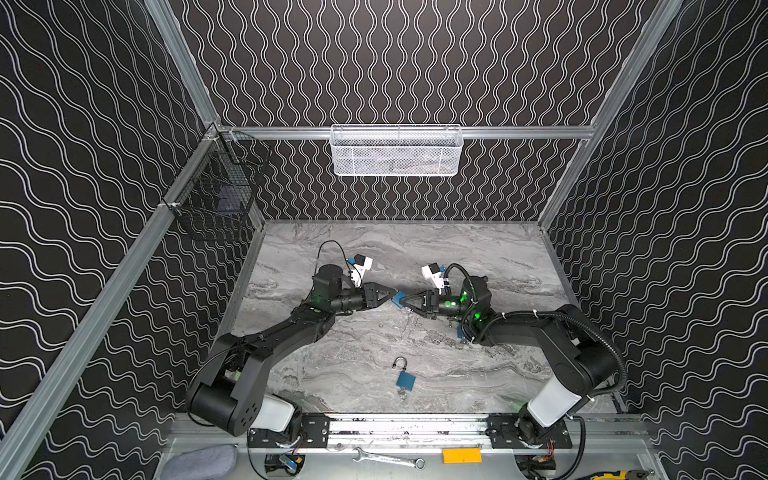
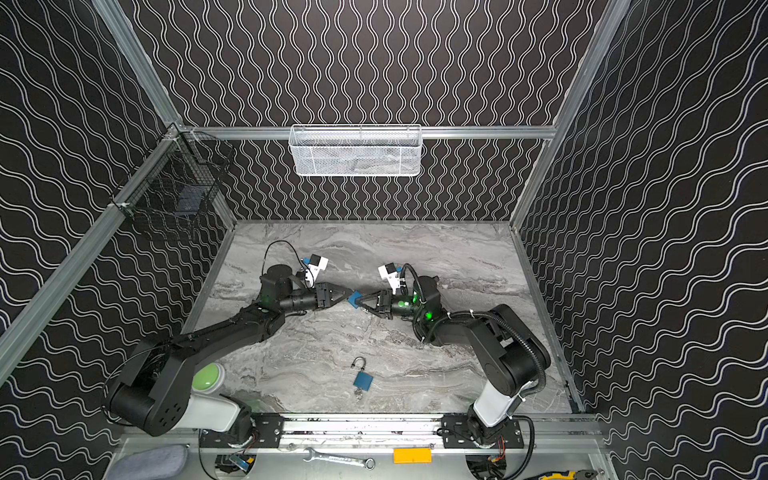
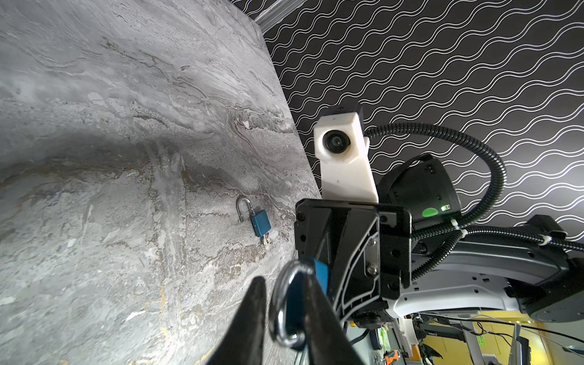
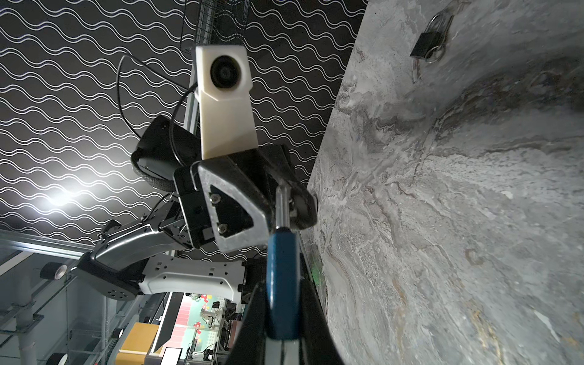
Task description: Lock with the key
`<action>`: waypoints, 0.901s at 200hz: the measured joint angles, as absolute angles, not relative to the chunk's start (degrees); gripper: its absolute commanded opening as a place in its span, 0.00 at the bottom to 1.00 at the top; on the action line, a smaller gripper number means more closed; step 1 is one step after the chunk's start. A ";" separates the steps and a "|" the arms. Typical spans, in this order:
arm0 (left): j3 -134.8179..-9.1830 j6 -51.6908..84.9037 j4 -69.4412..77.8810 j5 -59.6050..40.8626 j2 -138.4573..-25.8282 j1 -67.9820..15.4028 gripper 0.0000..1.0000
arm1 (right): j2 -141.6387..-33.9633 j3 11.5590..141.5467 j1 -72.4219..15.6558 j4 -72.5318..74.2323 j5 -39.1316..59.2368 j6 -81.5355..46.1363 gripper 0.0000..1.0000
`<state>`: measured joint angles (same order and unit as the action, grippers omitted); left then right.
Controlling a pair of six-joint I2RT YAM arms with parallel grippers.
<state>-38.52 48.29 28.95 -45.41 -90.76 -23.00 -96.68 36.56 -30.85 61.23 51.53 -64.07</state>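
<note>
A blue padlock (image 1: 400, 298) (image 2: 354, 298) hangs in mid-air between my two grippers over the middle of the marble table (image 1: 478, 249). My right gripper (image 1: 406, 302) (image 4: 282, 294) is shut on its blue body (image 4: 282, 268). My left gripper (image 1: 394, 294) (image 3: 284, 284) is closed on its silver shackle (image 3: 281, 303) (image 4: 282, 205) from the opposite side. No key shows on this held lock. A second blue padlock (image 1: 405, 380) (image 3: 260, 222) lies flat near the front of the table with its shackle raised. A key on a ring (image 1: 401, 392) (image 3: 264, 238) sits at its bottom end.
A white mesh basket (image 1: 397, 151) hangs on the back rail and a black wire basket (image 1: 220, 187) on the left rail. Beyond the front rail lie a wrench (image 1: 388, 458), an orange block (image 1: 461, 455) and a grey cloth (image 1: 199, 461).
</note>
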 measured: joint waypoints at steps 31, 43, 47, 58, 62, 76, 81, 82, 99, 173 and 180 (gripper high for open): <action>-38.79 49.65 28.93 -45.47 -91.26 -23.05 0.08 | -96.68 36.56 -30.81 61.17 51.53 -63.64 0.00; -39.05 50.59 28.95 -45.58 -91.35 -23.05 0.04 | -96.68 36.56 -30.81 61.17 51.59 -62.94 0.00; -39.09 50.81 28.97 -45.58 -91.37 -23.05 0.04 | -96.68 36.56 -30.81 61.19 51.62 -62.85 0.00; -39.31 51.09 28.95 -45.63 -91.48 -23.05 0.01 | -96.68 36.53 -30.76 61.17 51.75 -62.48 0.00; -39.38 51.20 28.93 -45.65 -91.53 -23.05 0.00 | -96.68 36.53 -30.76 61.17 51.72 -62.43 0.00; -39.46 51.27 28.86 -45.65 -91.66 -23.05 0.00 | -96.68 36.47 -30.74 61.19 51.72 -62.35 0.00; -39.51 51.27 28.69 -45.60 -91.70 -23.05 0.00 | -96.68 36.45 -30.74 61.17 51.70 -62.37 0.00; -39.51 51.27 28.64 -45.60 -91.70 -23.05 0.00 | -96.68 36.45 -30.74 61.17 51.70 -62.37 0.00; -39.68 51.22 28.03 -45.47 -91.81 -23.09 0.00 | -96.75 36.25 -30.74 61.23 51.62 -62.52 0.06; -39.38 51.88 29.50 -45.01 -93.84 -23.46 0.00 | -96.42 34.79 -30.76 60.05 49.43 -63.99 0.33; -39.16 52.73 30.26 -45.06 -94.28 -23.46 0.00 | -96.03 34.74 -30.76 59.61 49.17 -63.72 0.34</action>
